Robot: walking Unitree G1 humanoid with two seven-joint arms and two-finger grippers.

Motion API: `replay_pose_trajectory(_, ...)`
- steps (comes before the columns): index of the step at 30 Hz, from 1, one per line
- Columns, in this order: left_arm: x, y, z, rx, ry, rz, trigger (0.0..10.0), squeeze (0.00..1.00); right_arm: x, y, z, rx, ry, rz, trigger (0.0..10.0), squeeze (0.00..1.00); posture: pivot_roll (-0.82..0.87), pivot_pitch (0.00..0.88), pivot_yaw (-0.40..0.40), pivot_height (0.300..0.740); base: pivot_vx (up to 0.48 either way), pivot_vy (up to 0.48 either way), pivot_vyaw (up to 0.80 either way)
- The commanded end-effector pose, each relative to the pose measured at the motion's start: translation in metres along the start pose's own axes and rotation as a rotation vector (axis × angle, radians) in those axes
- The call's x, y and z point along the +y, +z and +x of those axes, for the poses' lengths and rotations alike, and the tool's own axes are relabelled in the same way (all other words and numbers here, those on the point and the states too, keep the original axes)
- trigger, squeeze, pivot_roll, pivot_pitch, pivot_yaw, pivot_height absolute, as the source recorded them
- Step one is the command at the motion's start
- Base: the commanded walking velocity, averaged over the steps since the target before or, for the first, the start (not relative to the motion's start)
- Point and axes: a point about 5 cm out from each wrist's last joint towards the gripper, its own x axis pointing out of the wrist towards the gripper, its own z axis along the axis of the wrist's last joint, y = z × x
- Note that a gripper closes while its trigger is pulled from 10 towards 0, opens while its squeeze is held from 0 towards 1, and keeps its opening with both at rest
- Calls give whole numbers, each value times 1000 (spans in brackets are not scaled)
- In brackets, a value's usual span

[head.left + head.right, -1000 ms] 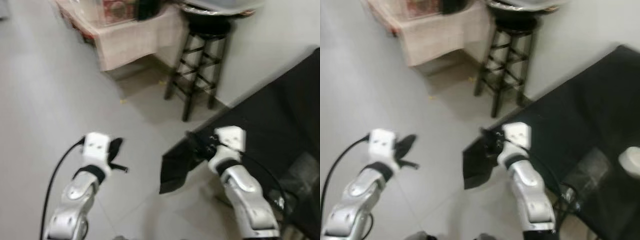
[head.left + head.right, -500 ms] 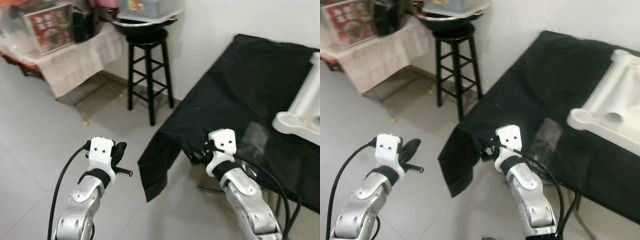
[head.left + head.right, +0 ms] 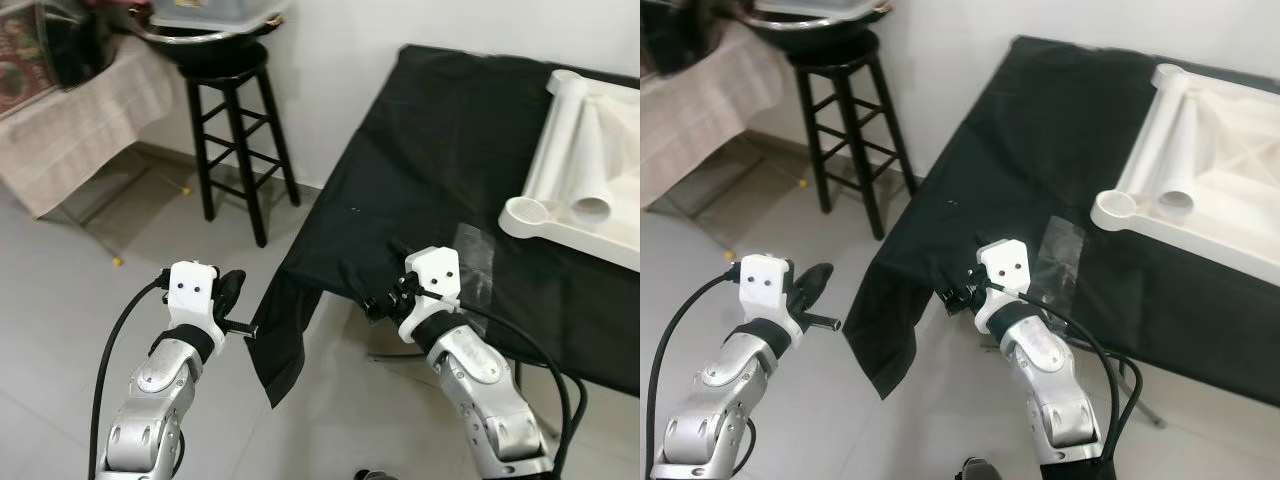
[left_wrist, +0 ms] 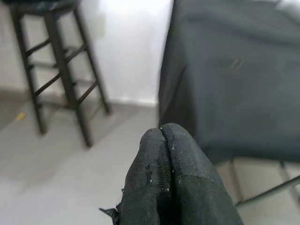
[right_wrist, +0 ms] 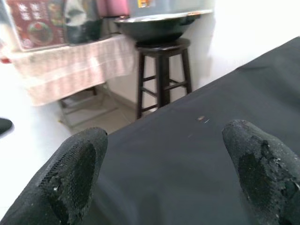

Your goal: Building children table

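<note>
White children table top (image 3: 1200, 180) upside down on the black-draped bench (image 3: 450, 150), toward its far right edge. Right gripper (image 5: 154, 159) spread wide over the near left corner. Left gripper (image 4: 166, 178) pressed together, off the left edge above grey floor (image 3: 80, 330). Black stool (image 3: 225, 130) beyond.

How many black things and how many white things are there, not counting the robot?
Black: 3 - the black cloth on the table, the stool, the pan on the stool.
White: 2 - the white table part lying on the cloth, the white tube lying in it.
Total: 5
</note>
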Motion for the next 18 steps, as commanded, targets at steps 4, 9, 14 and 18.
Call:
replay_pose_trajectory(4,21,10,-2,-42,86,-66,10000,0,3,13,8,-57,10,-7,10000,0,-14,125,36,740,0,0,-800)
replay_pose_trajectory(9,30,33,3,-108,121,0,10000,0,-5,21,12,-80,-15,-12,10000,0,4,125,34,740,0,0,-800)
replay_pose_trajectory(14,33,36,4,-120,135,24,10000,0,-7,24,13,-88,-19,-17,10000,0,4,128,32,740,0,0,-800)
replay_pose_trajectory(18,29,32,4,-115,136,33,10000,0,-7,26,14,-93,-14,-22,10000,0,0,129,29,740,0,0,-800)
